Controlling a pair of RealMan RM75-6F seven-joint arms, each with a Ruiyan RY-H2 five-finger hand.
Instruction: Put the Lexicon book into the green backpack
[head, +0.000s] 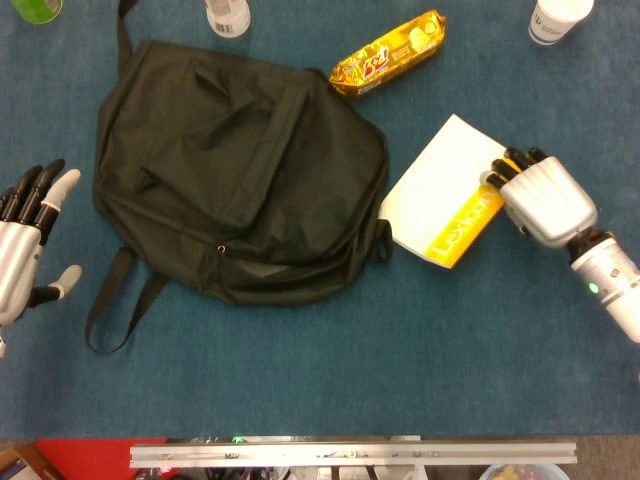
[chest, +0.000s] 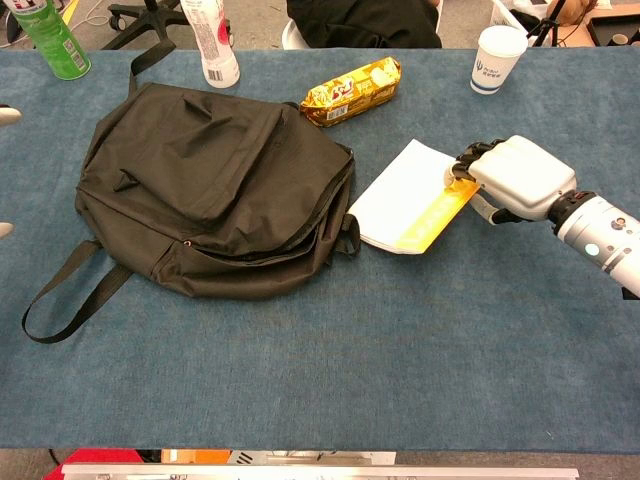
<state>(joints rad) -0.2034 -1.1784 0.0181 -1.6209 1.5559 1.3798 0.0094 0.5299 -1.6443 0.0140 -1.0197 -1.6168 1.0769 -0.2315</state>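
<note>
The dark green backpack lies flat on the blue table, its zipper edge facing the front right; it also fills the left of the chest view. The Lexicon book, white with a yellow spine strip, lies tilted beside the backpack's right side, its near corner almost touching the small side loop. My right hand grips the book's right edge, fingers curled over the top. My left hand hovers with fingers spread, holding nothing, left of the backpack.
A gold snack packet lies behind the book. A paper cup stands at the back right. A white bottle and a green can stand at the back left. The backpack's strap loops toward the front left.
</note>
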